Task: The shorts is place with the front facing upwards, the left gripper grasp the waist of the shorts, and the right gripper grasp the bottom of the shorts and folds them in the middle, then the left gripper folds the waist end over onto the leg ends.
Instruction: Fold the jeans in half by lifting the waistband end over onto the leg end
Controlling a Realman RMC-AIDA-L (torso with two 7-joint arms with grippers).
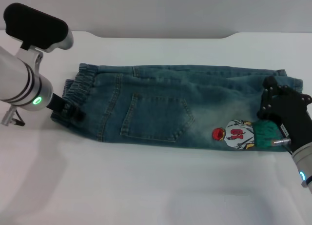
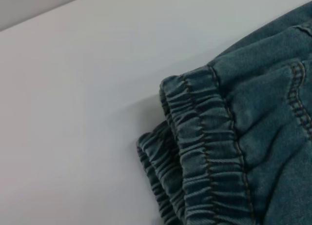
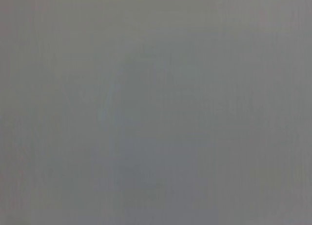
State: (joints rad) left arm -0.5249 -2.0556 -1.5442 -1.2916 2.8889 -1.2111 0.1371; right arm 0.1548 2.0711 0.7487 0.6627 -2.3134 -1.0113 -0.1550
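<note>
Shorts [image 1: 165,108] lying already halved lengthwise across table [image 1: 146,186]; left gripper [image 1: 73,110] touching waist end [image 2: 204,152], right gripper [image 1: 282,112] covering leg ends; neither grip readable.

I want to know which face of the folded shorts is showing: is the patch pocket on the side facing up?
Yes: in the head view the patch pocket lies face up on the shorts, beside the cartoon print.

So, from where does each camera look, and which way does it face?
Head view: high on the robot, facing down at the shorts; shows left tool at the waist end, right tool at the leg ends.
Left wrist view: close over the waist end; no tool visible.
Right wrist view: plain grey, nothing recognisable.
Shared: the waist end.
</note>
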